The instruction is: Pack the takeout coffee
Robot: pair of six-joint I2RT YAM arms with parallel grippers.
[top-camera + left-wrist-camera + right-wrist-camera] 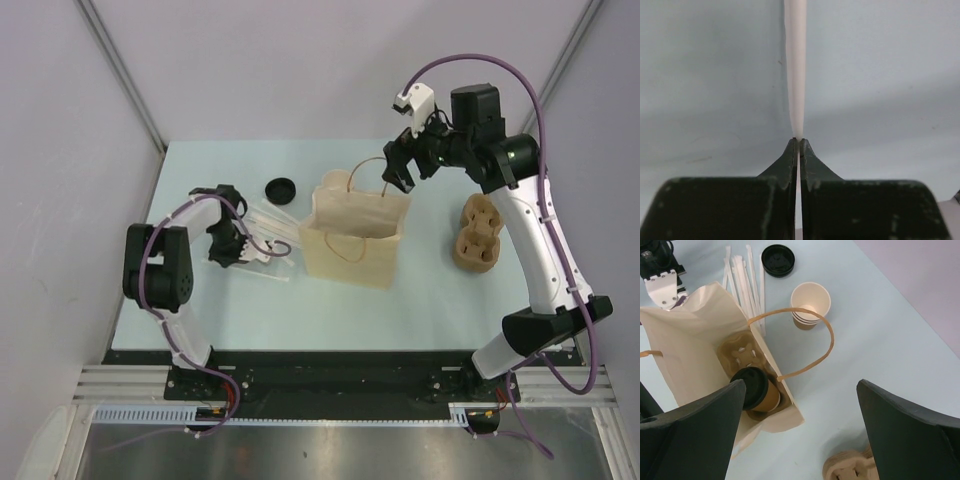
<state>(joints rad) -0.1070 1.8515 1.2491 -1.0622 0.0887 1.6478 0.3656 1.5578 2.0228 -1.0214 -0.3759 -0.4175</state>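
The coffee (759, 390) sits low inside the bag (685, 335), seated in a carrier (740, 356). Its lid is uppermost and its long axis runs up toward the bag's mouth. The right gripper (801, 390) hangs above that mouth, fingers spread wide and holding nothing, with the coffee below it. Left of the bag, the left gripper (797, 140) is clamped on a straw (796, 60) that runs straight out from its fingertips. The straw probably goes into the bag next.
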